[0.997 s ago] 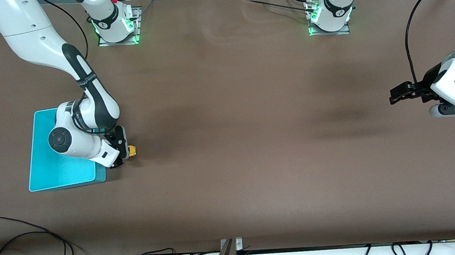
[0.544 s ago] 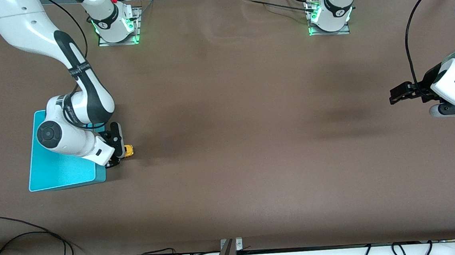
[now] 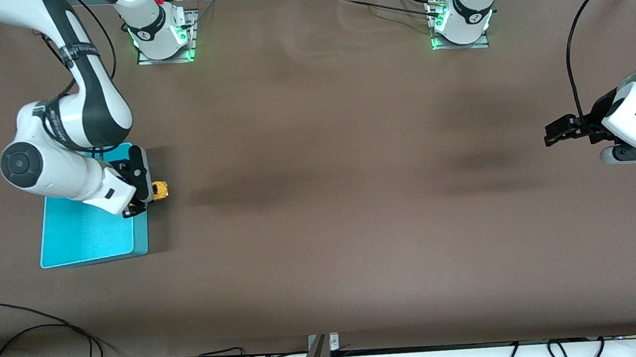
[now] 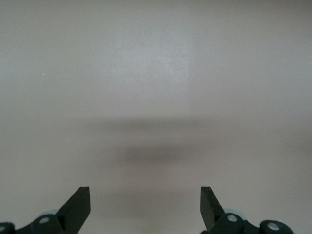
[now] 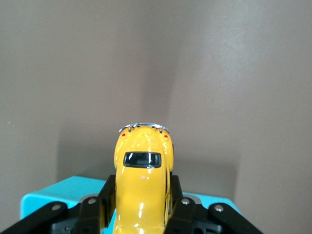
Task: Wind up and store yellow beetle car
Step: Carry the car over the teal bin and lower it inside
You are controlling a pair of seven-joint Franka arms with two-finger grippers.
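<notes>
My right gripper (image 3: 148,191) is shut on the yellow beetle car (image 3: 160,190) and holds it in the air over the rim of the turquoise bin (image 3: 87,239) on the side toward the table's middle. In the right wrist view the car (image 5: 142,180) sits between the black fingers (image 5: 102,202), with the bin's rim (image 5: 44,197) just below. My left gripper (image 3: 552,132) is open and empty, held above bare table at the left arm's end; the left wrist view shows its gripper (image 4: 145,204) with only table beneath.
The brown table (image 3: 325,200) stretches wide between the two arms. Cables (image 3: 56,353) lie along the table's edge nearest the front camera. The arm bases (image 3: 162,38) stand at the table's edge farthest from the camera.
My right gripper has lifted the car and carried it toward the bin, from beside the bin's corner to over its rim. The left arm has not moved.
</notes>
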